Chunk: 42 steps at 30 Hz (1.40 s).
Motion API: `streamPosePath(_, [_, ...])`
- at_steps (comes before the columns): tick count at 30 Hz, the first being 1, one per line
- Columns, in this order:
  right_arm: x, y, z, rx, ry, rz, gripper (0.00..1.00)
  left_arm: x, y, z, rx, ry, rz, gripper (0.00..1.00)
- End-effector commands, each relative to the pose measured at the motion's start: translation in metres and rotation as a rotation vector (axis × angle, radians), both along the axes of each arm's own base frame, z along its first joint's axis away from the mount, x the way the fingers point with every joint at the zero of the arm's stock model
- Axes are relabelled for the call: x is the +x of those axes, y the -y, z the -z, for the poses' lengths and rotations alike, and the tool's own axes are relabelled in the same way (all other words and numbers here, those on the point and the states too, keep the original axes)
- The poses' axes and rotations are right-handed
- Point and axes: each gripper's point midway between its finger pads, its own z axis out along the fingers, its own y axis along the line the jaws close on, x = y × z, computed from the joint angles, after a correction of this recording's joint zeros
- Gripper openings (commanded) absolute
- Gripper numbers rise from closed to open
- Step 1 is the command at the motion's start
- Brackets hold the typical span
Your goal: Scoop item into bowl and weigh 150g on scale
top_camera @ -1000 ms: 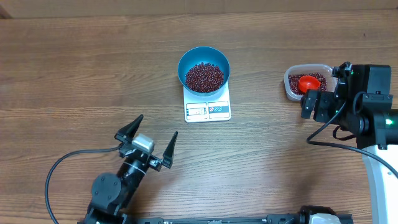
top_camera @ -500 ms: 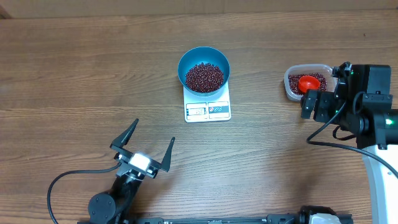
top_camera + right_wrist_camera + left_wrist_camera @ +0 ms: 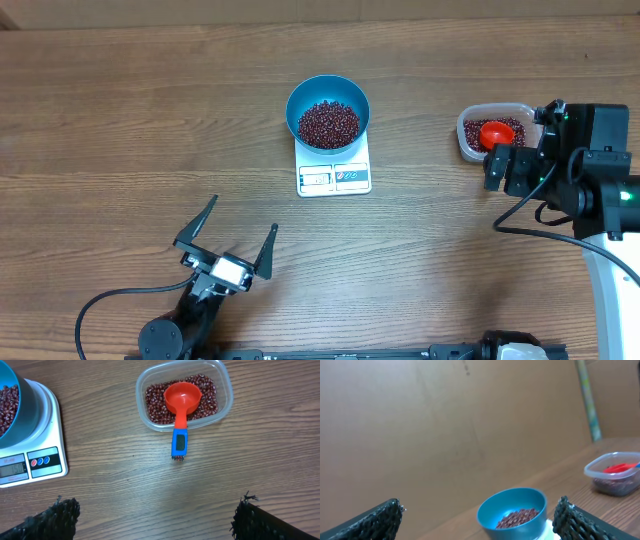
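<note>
Looking down from overhead: bowl [image 3: 328, 108] at upper centre of the frame, set on the far part of the scale [image 3: 334, 176], with the scale's display edge turned toward the bottom of the frame. Holding a maroon heap of beans [image 3: 328, 122], well below the rim. Further right, near the right edge, a clear container [image 3: 463, 128] with more beans and a scoop [image 3: 494, 132] lying in it. Seen from the right wrist, scoop cup resting on the beans, blue-ended handle reaching out over the container wall toward the bottom of the frame. Left gripper [image 3: 243, 213] at lower left of centre, spread wide and pinching nothing, well apart from the scale, over bare counter [image 3: 120, 120]. Right gripper [image 3: 156, 510] likewise spread wide and empty, dark fingertips at the two bottom corners of the right wrist frame, handle end above and between them, not touching. From the left wrist, bowl low in the frame between the fingertips, container at far right.
</note>
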Motion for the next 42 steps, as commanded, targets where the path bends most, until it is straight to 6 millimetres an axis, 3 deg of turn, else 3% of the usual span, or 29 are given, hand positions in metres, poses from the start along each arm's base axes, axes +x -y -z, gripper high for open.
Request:
streamPosePath(1, [0.003, 0.001, -0.008, -0.003, 0.025, 0.009, 1.0, 0.003, -0.007, 0.005, 0.028, 0.0, -0.035, 0.99])
streamPosePath(14, [0.003, 0.001, -0.008, -0.003, 0.025, 0.009, 1.0, 0.019, -0.03, 0.046, 0.056, -0.174, -0.145, 0.99])
streamPosePath(20, [0.003, 0.001, -0.008, -0.003, 0.025, 0.009, 1.0, 0.023, -0.042, 0.086, 0.077, -0.341, -0.207, 0.99])
streamPosePath(42, [0.003, 0.001, -0.008, -0.003, 0.025, 0.009, 1.0, 0.027, -0.065, 0.088, 0.054, -0.356, -0.324, 0.99])
